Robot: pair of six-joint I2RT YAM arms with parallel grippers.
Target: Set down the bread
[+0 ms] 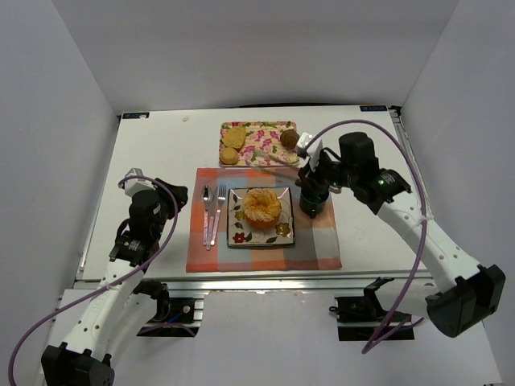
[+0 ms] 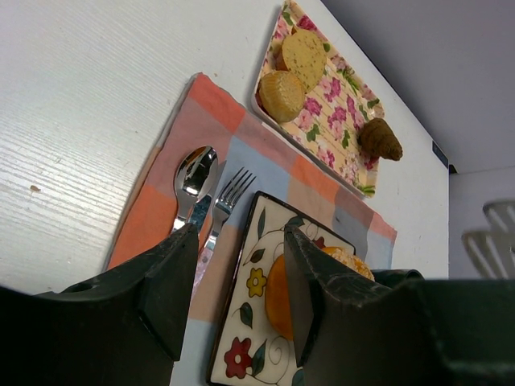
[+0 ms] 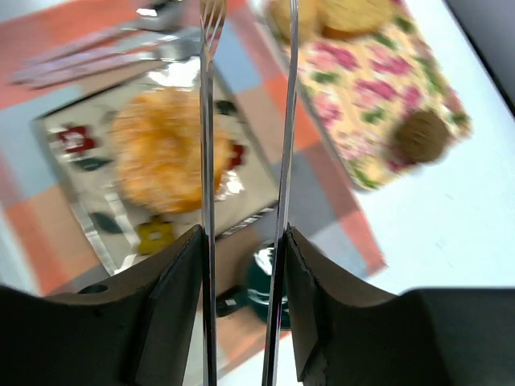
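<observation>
Your left claw (image 2: 240, 241) is part open, idle toward the near-left corner. Mid-table the bread (image 1: 262, 207) lies on the plate (image 1: 238, 233); your right claw (image 3: 241, 241), clamped on empty-looking tongs (image 3: 283, 121), hangs just to its right, the nearer arm, tray (image 1: 265, 138) beyond.

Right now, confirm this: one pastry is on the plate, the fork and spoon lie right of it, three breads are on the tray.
Wrong on one point: the top view shows the fork and spoon left of the plate, not right. One pastry on the plate and three breads on the tray stand.
</observation>
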